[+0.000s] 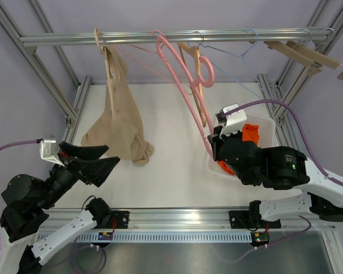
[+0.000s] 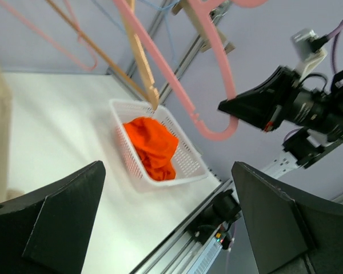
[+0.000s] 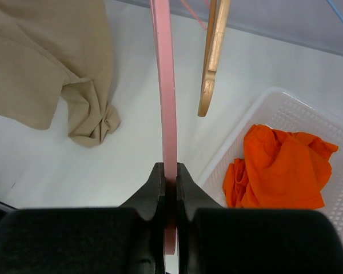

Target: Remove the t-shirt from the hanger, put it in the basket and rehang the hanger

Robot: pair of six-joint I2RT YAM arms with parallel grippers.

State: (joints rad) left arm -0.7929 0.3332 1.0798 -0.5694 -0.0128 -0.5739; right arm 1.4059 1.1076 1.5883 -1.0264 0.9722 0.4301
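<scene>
A beige t-shirt hangs from a wooden hanger at the left of the rail, its lower part hanging free above the table; it also shows in the right wrist view. A bare pink hanger hangs tilted from the rail. My right gripper is shut on its lower end, the jaws pinching the pink bar. An orange t-shirt lies in a white basket. My left gripper is open and empty, just left of and below the beige shirt's hem.
Bare wooden hangers and a blue wire hanger hang on the rail, with more wooden ones at the far right. The basket stands at the table's right side, beside the frame post.
</scene>
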